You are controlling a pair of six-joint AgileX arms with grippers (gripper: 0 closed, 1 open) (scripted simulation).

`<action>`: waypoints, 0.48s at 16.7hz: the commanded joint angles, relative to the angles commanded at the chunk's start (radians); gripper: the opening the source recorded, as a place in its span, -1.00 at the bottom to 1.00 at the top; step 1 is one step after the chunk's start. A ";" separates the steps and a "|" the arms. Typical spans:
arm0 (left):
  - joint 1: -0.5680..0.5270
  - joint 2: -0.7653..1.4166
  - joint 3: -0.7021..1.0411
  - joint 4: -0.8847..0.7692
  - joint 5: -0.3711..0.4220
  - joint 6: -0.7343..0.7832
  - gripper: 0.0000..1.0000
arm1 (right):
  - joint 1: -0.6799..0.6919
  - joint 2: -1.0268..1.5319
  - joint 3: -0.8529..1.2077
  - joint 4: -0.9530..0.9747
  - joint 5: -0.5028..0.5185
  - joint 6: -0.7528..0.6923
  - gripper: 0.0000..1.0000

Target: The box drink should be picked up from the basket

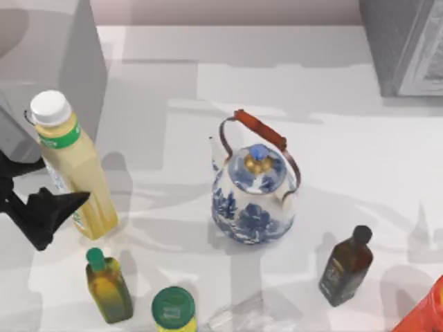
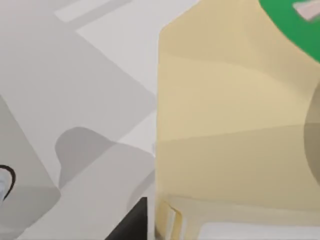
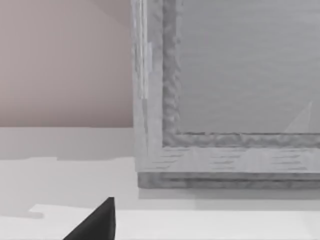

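Left gripper (image 1: 52, 200) seemingly gripping box drink (image 1: 73, 166)

The setting was a rendered simulation of a tabletop workspace with a kitchen feel. A plain white table (image 1: 346, 152) held a blue-and-white porcelain teapot (image 1: 253, 194), several drink and sauce bottles, and grey box-like blocks against a beige wall.
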State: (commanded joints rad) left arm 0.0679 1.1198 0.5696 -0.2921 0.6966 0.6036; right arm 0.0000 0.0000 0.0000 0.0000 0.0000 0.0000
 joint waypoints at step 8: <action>0.000 0.000 0.000 0.000 0.000 0.000 1.00 | 0.000 0.000 0.000 0.000 0.000 0.000 1.00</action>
State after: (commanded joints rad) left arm 0.0679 1.1198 0.5696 -0.2921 0.6966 0.6036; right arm 0.0000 0.0000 0.0000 0.0000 0.0000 0.0000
